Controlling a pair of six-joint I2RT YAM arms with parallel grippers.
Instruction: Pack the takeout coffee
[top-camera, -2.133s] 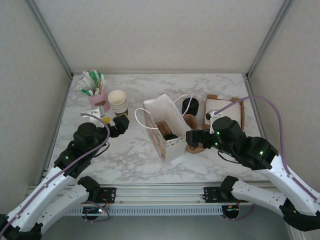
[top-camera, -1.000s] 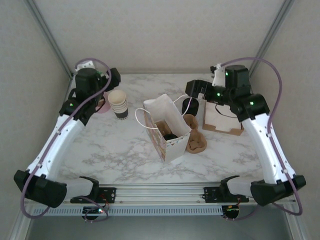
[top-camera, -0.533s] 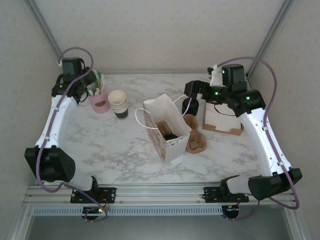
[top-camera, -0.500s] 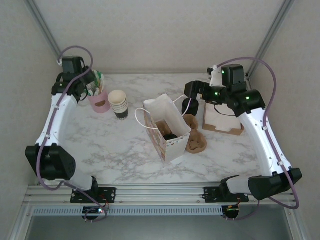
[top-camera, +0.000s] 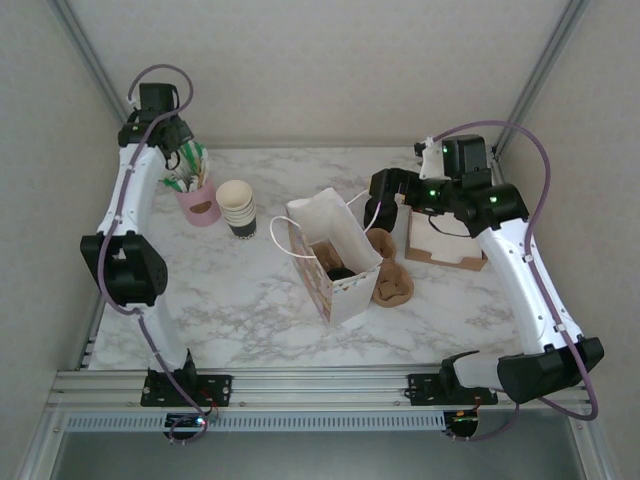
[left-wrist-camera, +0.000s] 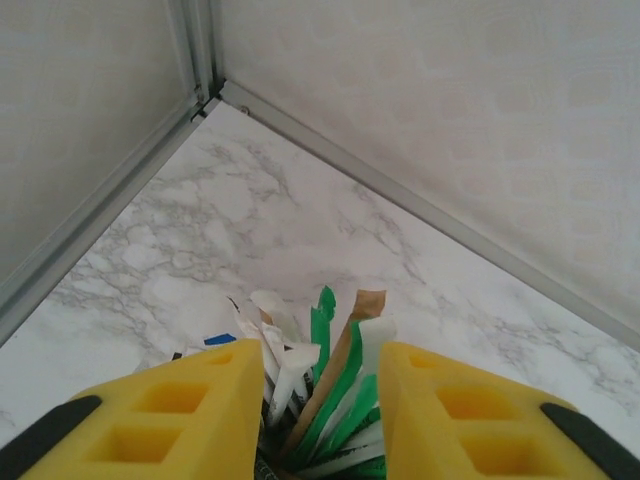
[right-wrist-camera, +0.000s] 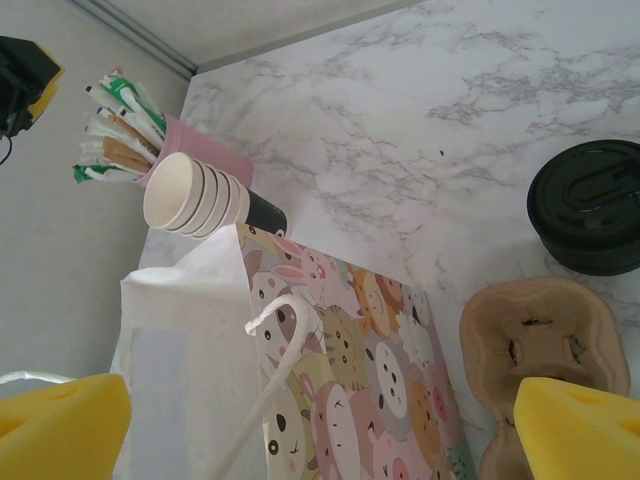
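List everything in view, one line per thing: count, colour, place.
table: one, white marble, under everything
pink cup: one, pink, far left
sachets: one bundle, green, white and brown, upright in the pink cup
paper cups: one stack, cream rims, dark base, right of the pink cup
bag: one, white with cartoon animals, centre, top open
black disc: one, likely a lidded cup, inside the bag
black lidded cup: one, on the table, right of the bag
cup carrier: one, brown pulp, beside the bag
cardboard box: one, brown, far right
left gripper: yellow fingers, astride the sachet tops, grip unclear
right gripper: yellow fingers, wide open, above the bag
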